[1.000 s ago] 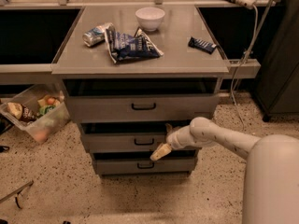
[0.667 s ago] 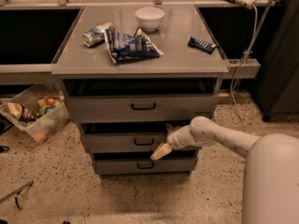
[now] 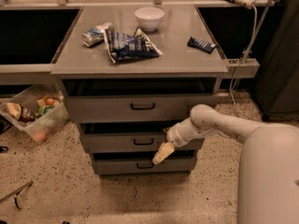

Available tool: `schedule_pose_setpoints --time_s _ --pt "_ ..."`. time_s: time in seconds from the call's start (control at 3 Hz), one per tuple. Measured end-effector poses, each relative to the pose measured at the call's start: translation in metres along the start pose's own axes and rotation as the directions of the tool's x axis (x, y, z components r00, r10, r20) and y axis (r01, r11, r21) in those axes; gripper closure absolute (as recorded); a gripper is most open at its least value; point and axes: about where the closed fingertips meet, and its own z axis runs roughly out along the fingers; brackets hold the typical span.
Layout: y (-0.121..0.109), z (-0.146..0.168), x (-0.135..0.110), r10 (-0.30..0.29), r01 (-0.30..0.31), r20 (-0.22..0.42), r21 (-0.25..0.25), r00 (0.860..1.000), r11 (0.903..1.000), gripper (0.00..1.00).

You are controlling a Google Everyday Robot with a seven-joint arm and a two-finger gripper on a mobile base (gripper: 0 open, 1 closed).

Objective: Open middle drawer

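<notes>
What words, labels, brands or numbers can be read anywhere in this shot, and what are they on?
No text can be read.
Chip bag: white print on blue, too blurred to read.
Packet: markings unreadable.
Dark bar: pale print, too small to read.
Bowl: no text visible.
Middle drawer: no label visible.
Claw, low at the middle drawer's front, right of its handle: no markings visible.
</notes>
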Motion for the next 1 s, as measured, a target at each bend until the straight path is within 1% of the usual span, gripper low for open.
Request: schedule_pose_setpoints --time_s 0.33,0.67,1.0 --pt "0.014 -0.001 0.001 -0.003 0.003 -0.013 -0.051 1.000 0.9987 0.00" --pt "0.014 -0.001 0.001 -0.003 0.003 -0.012 -0.051 1.000 0.9987 0.00" --pt "0.007 0.007 -0.010 -0.058 0.058 0.012 -0.006 0.998 0.9983 0.00"
